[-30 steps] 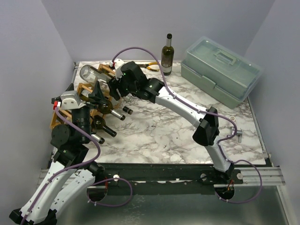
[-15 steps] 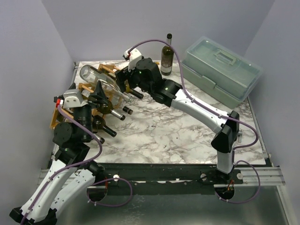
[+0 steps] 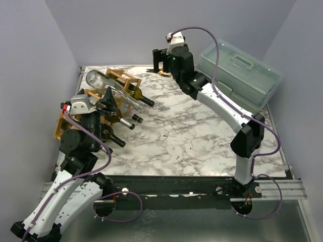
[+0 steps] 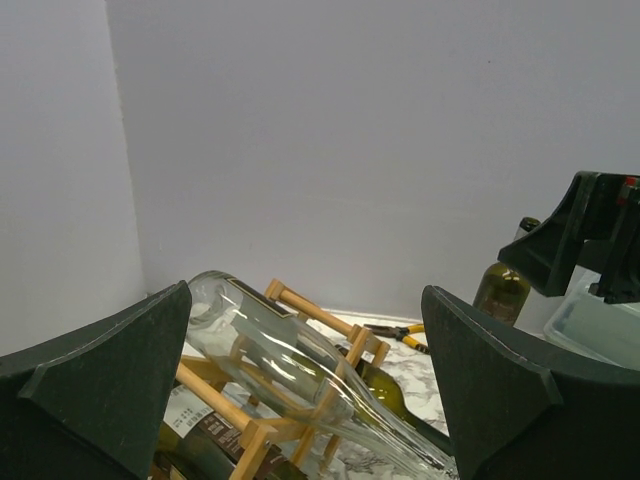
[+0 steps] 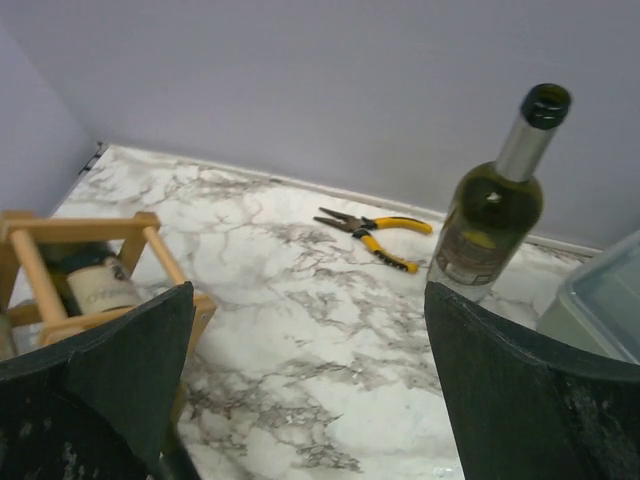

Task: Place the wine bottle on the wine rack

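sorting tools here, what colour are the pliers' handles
Yellow with black, on the pliers; best in the right wrist view.

White-and-grey marble-patterned table (image 3: 192, 136), walled on left, back and right. Four main things directly on top.

- Light-brown wooden lattice wine rack (image 3: 124, 77): left side, running from near left part toward back left corner.
- Dark green glass wine bottle (image 5: 490, 215): upright, near back wall, silver-grey foil on neck, pale label on body.
- Yellow-handled pliers (image 5: 375, 232): flat on marble, just beside bottle on rack side, jaws pointing toward rack.
- Pale green translucent plastic toolbox (image 3: 237, 70): back right corner, lid shut, handle on top, set at angle to table edges.
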Tool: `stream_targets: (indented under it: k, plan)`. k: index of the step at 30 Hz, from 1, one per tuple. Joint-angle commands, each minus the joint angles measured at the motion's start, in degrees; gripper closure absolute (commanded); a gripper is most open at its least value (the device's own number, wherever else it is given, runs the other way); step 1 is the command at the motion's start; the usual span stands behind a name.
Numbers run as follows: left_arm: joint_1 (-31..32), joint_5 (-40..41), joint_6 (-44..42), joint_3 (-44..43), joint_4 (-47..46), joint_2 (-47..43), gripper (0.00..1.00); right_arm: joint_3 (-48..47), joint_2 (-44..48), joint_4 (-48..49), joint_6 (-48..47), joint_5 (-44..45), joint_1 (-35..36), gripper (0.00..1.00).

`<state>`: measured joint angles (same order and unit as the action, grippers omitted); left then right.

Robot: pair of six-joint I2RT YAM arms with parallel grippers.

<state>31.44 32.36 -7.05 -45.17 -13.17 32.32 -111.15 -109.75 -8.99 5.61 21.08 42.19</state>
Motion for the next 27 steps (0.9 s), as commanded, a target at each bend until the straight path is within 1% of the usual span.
stream_targets:
  k: [1, 8, 11, 17, 21, 27]
  plan:
    - [-0.3, -2.2, 1.6, 0.6, 0.1, 0.0, 0.01, -2.2, -2.2, 3.7, 1.5, 2.0, -4.1, 0.00]
    - [-0.3, -2.8, 2.6, 0.6, 0.2, 0.7, 0.01, -1.6, -5.9, 7.7, 0.8, 1.6, -9.9, 0.00]
    - [-0.3, -3.0, 2.8, 0.7, 0.3, 0.9, 0.01, -1.7, -8.2, 8.5, 0.9, 0.3, -12.3, 0.00]
    - [-0.3, -2.8, 2.7, 0.7, 0.3, 1.5, 0.01, -3.3, -13.7, 13.7, -0.8, -4.1, -15.8, 0.00]
    - [-0.3, -2.9, 2.7, 0.7, 0.4, 2.1, 0.01, -6.7, -18.2, 15.5, -3.8, -5.0, -16.4, 0.00]
    - [-0.3, -2.5, 2.1, 0.7, 0.4, 2.9, 0.01, -12.6, -25.2, 16.9, -4.3, -4.6, -17.4, 0.00]
